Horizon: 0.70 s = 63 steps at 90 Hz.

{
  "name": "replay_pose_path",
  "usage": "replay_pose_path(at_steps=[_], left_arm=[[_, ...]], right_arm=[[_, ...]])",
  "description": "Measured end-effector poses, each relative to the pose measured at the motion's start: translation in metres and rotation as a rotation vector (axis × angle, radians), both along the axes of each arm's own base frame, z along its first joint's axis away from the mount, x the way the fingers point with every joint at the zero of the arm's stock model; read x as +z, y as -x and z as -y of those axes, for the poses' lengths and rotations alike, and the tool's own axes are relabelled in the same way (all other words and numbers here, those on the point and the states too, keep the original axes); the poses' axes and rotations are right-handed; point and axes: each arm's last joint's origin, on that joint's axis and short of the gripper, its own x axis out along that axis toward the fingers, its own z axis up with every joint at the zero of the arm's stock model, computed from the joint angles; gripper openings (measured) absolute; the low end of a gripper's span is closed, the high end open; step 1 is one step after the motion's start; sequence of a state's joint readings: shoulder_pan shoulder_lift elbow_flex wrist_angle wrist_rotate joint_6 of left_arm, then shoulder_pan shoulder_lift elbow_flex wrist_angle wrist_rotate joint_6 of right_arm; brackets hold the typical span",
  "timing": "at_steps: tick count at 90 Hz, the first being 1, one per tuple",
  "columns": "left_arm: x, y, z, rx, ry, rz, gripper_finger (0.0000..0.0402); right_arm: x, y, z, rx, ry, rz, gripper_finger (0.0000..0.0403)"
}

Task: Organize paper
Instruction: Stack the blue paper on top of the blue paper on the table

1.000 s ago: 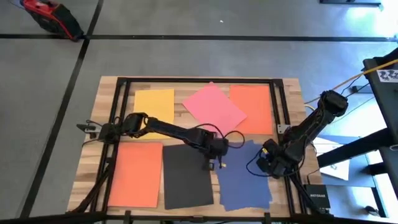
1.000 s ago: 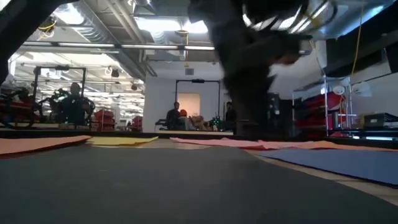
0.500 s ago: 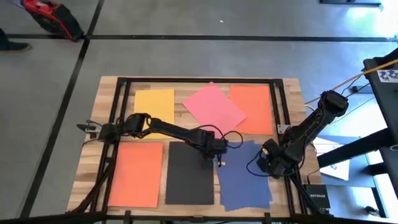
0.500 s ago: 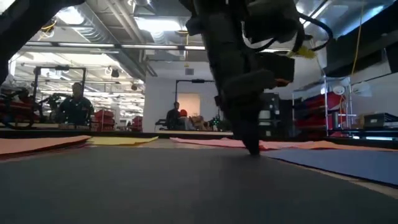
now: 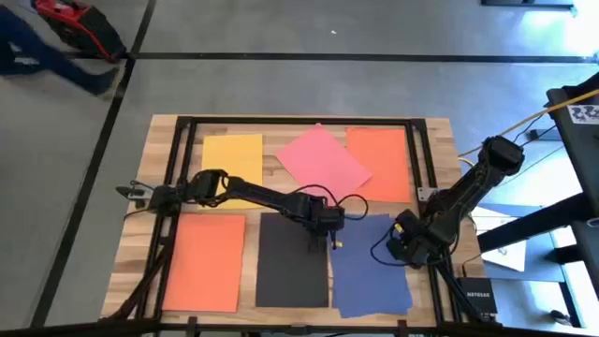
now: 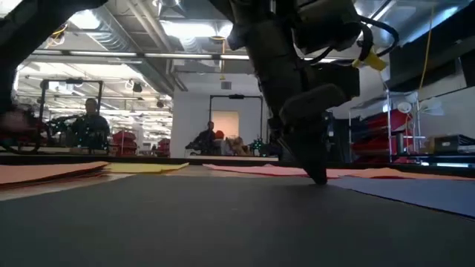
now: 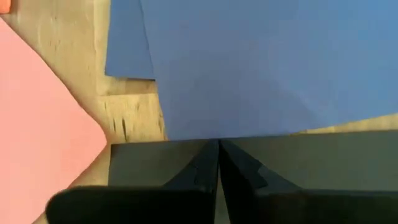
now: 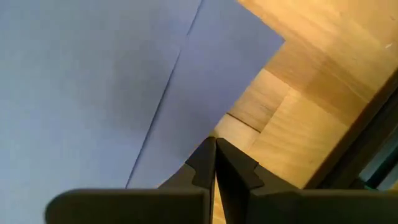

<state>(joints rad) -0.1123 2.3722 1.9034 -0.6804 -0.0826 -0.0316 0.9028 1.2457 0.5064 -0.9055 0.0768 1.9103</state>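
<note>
While the left gripper (image 5: 322,245) presses down with its jaws closed, empty, tips on the far right corner of the black sheet (image 5: 293,273), the layout is already reading as a grid on the surface (image 5: 168,168). Black sits mid-row along the near edge, an orange sheet (image 5: 204,262) to its left, a dark blue sheet (image 5: 368,276) to its right, apparently two blue sheets overlapped, judging by the wrist views. Along the far edge: a yellow sheet (image 5: 232,157), a pink sheet (image 5: 321,159) lying skewed, and a second orange sheet (image 5: 379,163) partly under the pink. Over at the right edge the right gripper (image 5: 404,245) waits low at the blue paper's margin, jaws closed on nothing. The risks, as I judge them: a fingertip dragging thin paper can buckle or crease it rather than slide it, or skate off and leave it crooked; and black's edge lies touching blue, so a push could ride one sheet over the other. Readable writing? A small dark box (image 5: 476,298) beyond the near right corner carries pale lettering, too small to make out.
</note>
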Motion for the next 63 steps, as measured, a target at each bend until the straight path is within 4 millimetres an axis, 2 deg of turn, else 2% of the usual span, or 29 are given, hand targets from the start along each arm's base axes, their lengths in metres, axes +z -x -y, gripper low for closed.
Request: replay_pose_path(at_steps=[35,63], left_arm=[[0.011,-0.004,0.0,-0.003,-0.006,-0.001,0.0],[0.01,0.001,0.0,-0.003,-0.011,-0.055,0.0]], right_arm=[[0.0,0.0,0.0,0.008,0.0,0.0,0.0],[0.007,-0.002,-0.005,0.052,-0.035,-0.02,0.0]])
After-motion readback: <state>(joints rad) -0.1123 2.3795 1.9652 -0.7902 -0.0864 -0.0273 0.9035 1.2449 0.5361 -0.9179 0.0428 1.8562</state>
